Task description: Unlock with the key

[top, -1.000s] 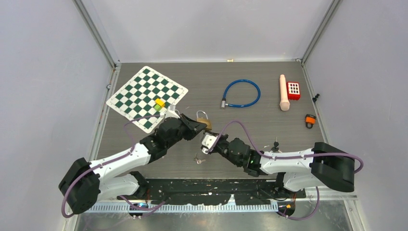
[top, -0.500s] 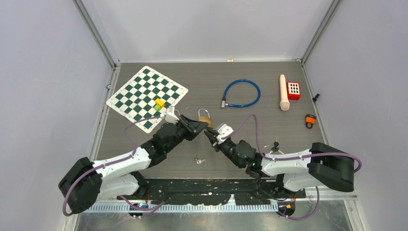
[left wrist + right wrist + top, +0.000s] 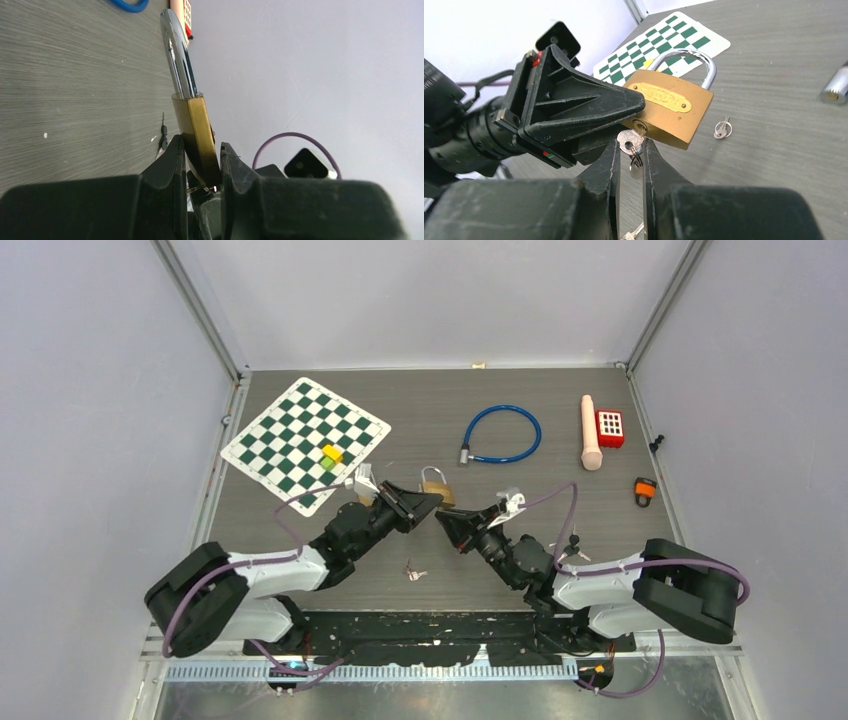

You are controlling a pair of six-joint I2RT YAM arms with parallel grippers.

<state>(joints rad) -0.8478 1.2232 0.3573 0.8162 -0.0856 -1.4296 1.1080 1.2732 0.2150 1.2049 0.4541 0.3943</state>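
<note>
A brass padlock (image 3: 436,487) with a silver shackle is held off the table, lying flat with the shackle towards the back, in my left gripper (image 3: 425,502). In the left wrist view the gripper (image 3: 200,145) is shut on the padlock's body (image 3: 196,127). My right gripper (image 3: 447,522) faces it from the right. In the right wrist view the gripper (image 3: 630,146) is shut on a small silver key (image 3: 629,140). The key's tip sits at the keyhole in the bottom face of the padlock (image 3: 669,106). A key ring hangs below the key.
A checkered board (image 3: 305,443) with small yellow and green blocks lies at the back left. A blue cable lock (image 3: 503,435), wooden cylinder (image 3: 591,432), red keypad block (image 3: 610,427) and orange lock (image 3: 645,489) lie at the back right. Spare keys (image 3: 413,572) and a black key (image 3: 573,538) lie on the table.
My right gripper turned, barely moving, beside the padlock's bottom face. My left gripper shifted the padlock slightly right.
</note>
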